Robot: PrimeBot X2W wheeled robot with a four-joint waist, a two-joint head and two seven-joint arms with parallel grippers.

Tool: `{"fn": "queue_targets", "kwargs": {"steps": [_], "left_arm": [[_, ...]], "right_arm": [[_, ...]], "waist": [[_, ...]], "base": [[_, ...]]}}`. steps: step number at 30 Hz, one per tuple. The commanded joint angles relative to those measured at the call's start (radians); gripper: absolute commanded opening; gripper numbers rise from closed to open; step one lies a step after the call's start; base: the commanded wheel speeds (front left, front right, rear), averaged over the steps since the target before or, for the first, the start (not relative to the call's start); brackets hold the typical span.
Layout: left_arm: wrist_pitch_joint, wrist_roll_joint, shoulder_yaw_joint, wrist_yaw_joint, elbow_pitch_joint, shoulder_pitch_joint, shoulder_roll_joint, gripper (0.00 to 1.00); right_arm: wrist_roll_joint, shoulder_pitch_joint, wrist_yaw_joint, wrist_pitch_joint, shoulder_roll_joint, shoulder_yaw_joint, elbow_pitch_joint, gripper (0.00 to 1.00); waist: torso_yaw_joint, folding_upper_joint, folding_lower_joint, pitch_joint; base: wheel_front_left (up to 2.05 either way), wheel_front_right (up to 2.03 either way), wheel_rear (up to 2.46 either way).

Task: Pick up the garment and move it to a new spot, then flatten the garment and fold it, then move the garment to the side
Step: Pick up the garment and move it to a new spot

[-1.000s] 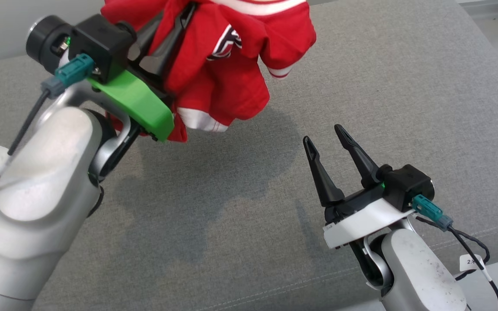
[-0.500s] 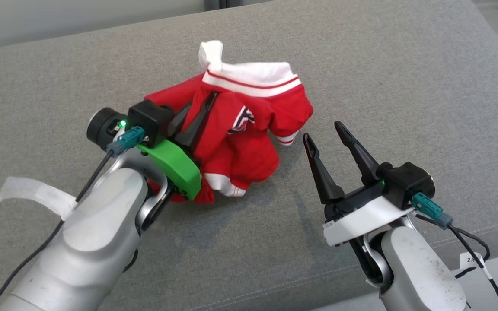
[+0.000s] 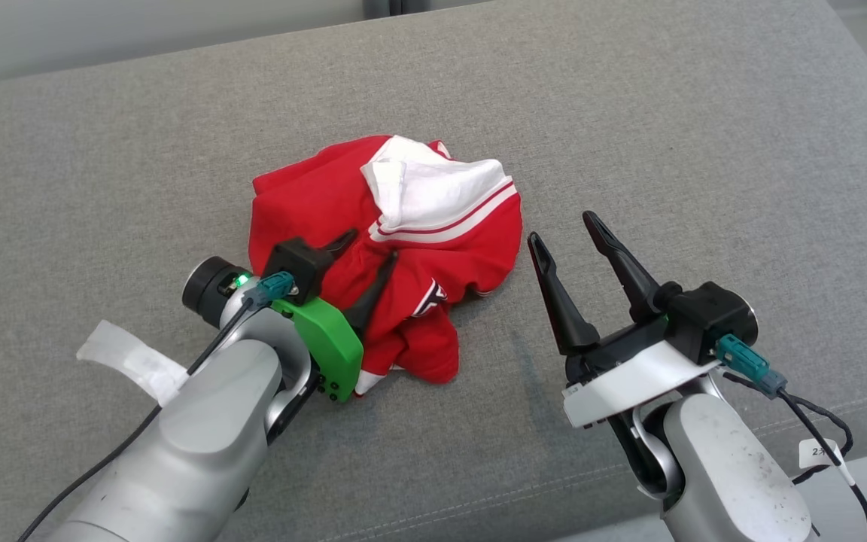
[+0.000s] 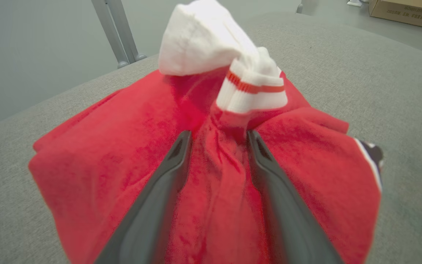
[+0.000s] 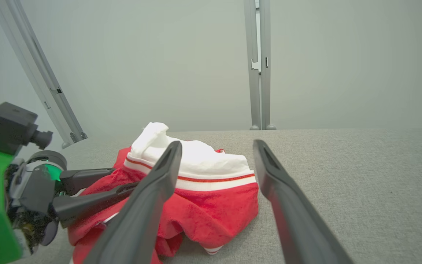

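Garment (image 3: 305,203) directly beneath left tool (image 3: 371,246)

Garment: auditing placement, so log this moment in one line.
garment: crumpled heap on cushion | left claw: open, on it | right claw: open, beside it

The garment (image 3: 441,226) lies bunched at the middle of the cushion (image 3: 704,150). The left gripper (image 3: 370,245) sits at the garment's 7 o'clock, its fingers (image 3: 375,286) lying spread on the cloth with a ridge of it between them. The right gripper (image 3: 563,229) stands at the garment's 4 o'clock, just beside it but apart, pointing toward 11 o'clock.
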Motion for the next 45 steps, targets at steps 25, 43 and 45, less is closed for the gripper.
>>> {"fn": "queue_targets", "kwargs": {"steps": [25,43,45], "left_arm": [[0.026,0.043,-0.099,0.001,-0.066,-0.07,0.011,1.0],[0.022,0.021,-0.096,0.007,-0.1,-0.102,0.025,0.0],[0.019,0.018,-0.093,0.008,-0.104,-0.103,0.029,0.0]], "right_arm": [[0.008,0.006,0.0,0.003,-0.003,-0.001,0.007,1.0],[0.017,0.018,0.0,-0.002,-0.003,-0.01,0.013,1.0],[0.018,0.018,0.0,-0.002,-0.003,-0.008,0.014,1.0]], "waist": [[-0.004,0.0,0.0,-0.016],[-0.002,0.0,0.0,-0.025],[0.005,0.0,0.0,-0.028]], "base": [[0.0,0.0,0.0],[0.0,0.0,0.0],[0.0,0.0,0.0]]}}
